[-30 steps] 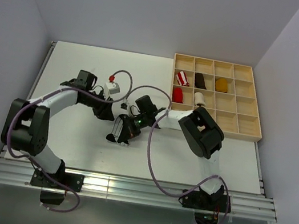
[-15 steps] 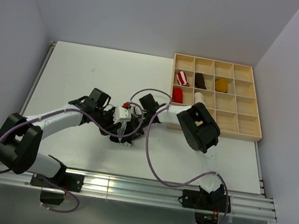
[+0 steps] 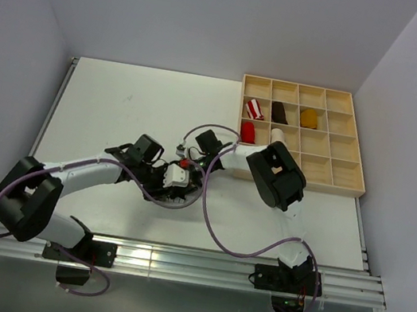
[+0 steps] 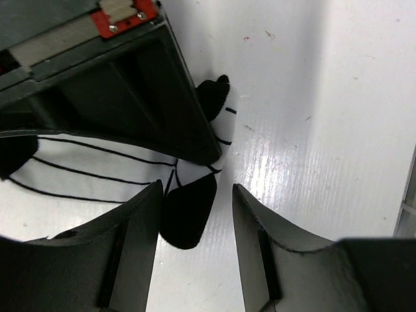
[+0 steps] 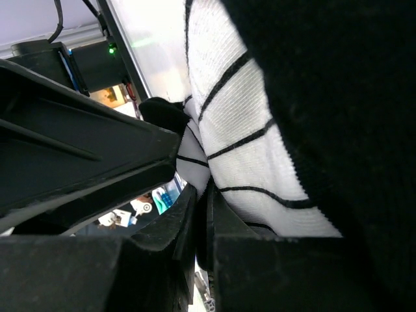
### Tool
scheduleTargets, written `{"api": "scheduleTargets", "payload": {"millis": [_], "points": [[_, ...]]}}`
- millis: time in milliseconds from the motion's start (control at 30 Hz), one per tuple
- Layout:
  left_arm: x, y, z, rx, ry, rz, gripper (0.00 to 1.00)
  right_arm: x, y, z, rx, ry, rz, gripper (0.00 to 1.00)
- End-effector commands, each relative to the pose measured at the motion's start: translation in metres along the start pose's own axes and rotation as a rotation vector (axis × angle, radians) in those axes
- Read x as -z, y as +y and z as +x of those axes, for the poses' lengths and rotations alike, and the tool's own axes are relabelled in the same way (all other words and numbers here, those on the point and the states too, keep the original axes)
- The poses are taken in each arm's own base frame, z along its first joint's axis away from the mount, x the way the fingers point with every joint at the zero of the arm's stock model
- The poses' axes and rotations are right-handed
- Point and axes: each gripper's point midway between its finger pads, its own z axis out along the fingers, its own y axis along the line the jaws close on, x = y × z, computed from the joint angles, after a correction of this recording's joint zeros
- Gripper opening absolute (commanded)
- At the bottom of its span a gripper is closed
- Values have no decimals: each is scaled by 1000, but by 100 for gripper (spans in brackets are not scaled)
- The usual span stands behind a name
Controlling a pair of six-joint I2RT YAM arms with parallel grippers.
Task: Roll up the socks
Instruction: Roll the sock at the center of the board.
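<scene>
Left wrist view shows the left gripper (image 4: 197, 192) about half open, straddling the black toe of the striped sock (image 4: 97, 170), which lies flat on the table (image 4: 338, 130). Only the right wrist view shows the right gripper (image 5: 203, 214) clenched on the sock's fabric. From above, both arms hide the sock, mid-table toward the near edge.

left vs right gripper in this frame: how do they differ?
Jaws: the left gripper is open, the right gripper is shut.
Hold: the right gripper pinches the striped sock. The left gripper only has the sock's black tip between its fingers and clamps nothing.
Shared: both are down at the same sock, close enough that each shows in the other's wrist view.
</scene>
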Motion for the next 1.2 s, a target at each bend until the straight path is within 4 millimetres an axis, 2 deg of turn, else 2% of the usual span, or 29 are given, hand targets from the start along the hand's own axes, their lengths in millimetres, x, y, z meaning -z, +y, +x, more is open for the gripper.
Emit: {"api": "scheduleTargets", "payload": {"millis": [0,267,467,633,867,967,1000,1100,1167], "points": [[-4,-1,-5,-35,-8,27,52,1,-5,-4,-14,-5,6,0],[-11,-3,-12,-41,-14,41,50,1,-10,-3,-16,-8,2,0],[-21,-1,-5,-13,25,49,45,1,-12,-2,-19,-12,3,0],[-24,-2,-3,10,32,61,36,3,-12,-2,-8,-19,10,0],[-30,-9,10,56,84,109,15,5,-13,1,2,-32,23,0],[-32,-12,13,79,103,137,7,8,-18,-2,22,-60,82,6],[-32,-13,13,86,105,148,4,9,-18,-3,33,-68,97,12],[-31,-20,13,129,108,211,0,20,-24,-11,72,-134,218,25],[-29,-17,13,169,101,226,0,28,-25,-12,91,-170,259,29]]}}
